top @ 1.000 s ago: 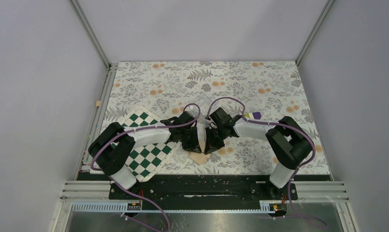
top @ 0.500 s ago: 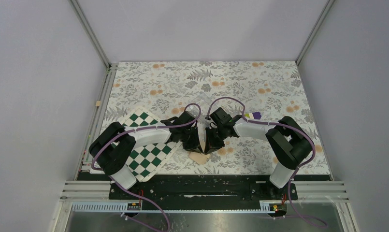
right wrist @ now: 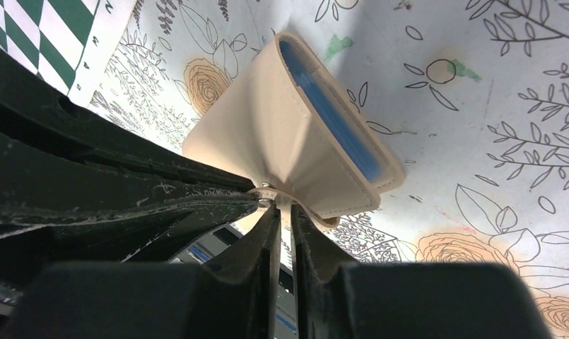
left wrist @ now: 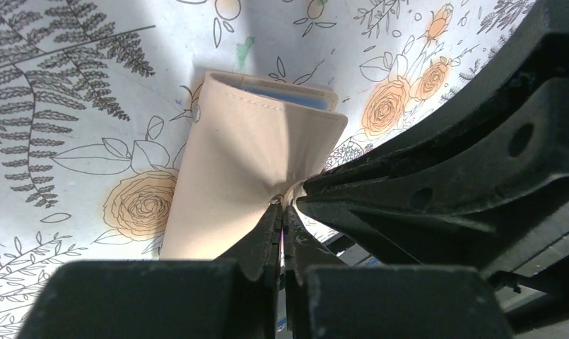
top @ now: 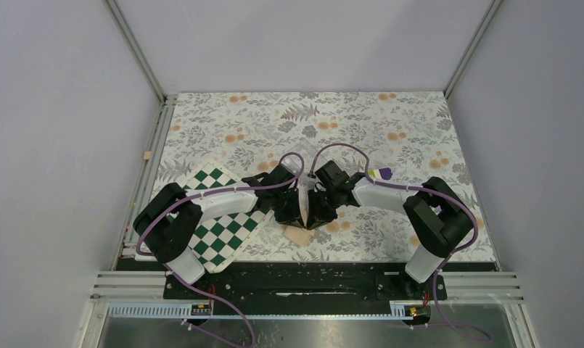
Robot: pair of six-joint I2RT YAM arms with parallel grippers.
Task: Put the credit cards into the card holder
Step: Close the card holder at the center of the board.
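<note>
We are looking at the card holder (top: 297, 235) lying near the front edge of the table (top: 347, 119), between both arms, with its tan flap lifted. The left pincer (left wrist: 281, 209) is squeezing tight on that flap. The right pincer (right wrist: 282, 206) is almost closed at the same spot, and we cannot tell if it is gripping. Blue lining (right wrist: 331, 106) is showing in the card holder's open end. The chequered board (top: 223, 235) is lying on the left. The flowery table is stretching wide behind the arms.

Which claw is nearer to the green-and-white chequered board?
Left. The left claw sits just off the right edge of the chequered board, at the wallet. The right claw faces it from the wallet's other side, further from the board.
</note>
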